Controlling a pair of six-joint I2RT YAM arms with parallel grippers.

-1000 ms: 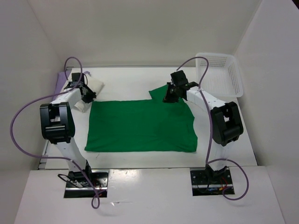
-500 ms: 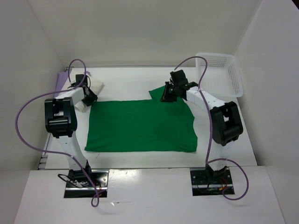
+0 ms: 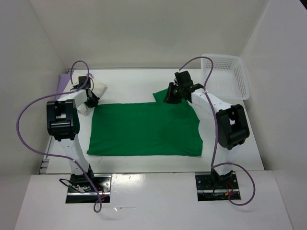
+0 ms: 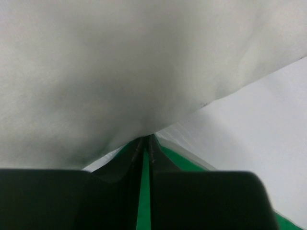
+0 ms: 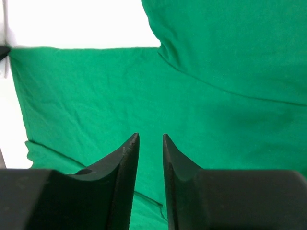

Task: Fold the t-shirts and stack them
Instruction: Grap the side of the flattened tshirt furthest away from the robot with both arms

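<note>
- Top view: a bright green cloth t-shirt lies spread flat in the middle of the white worktop. One sleeve pokes out at its upper right edge.
- An off-white cloth t-shirt sits bunched at the upper left of the frame, just beside the green shirt's corner. A lavender purple cloth t-shirt peeks out further left, partly hidden by the arm.
- The left hand is down at the green shirt's upper left corner, and the right hand hangs at the green sleeve. A white plastic mesh basket stands at the upper right.
- Left wrist view: off-white cloth fills the upper frame and dips to a point at the left hand. The fingers are almost together and appear closed on a pinch of the green cloth. A green sliver shows between them lower down.
- Right wrist view: the right hand hovers over green cloth. Its fingers are slightly apart with nothing between them. Bare worktop shows at the upper left.
</note>
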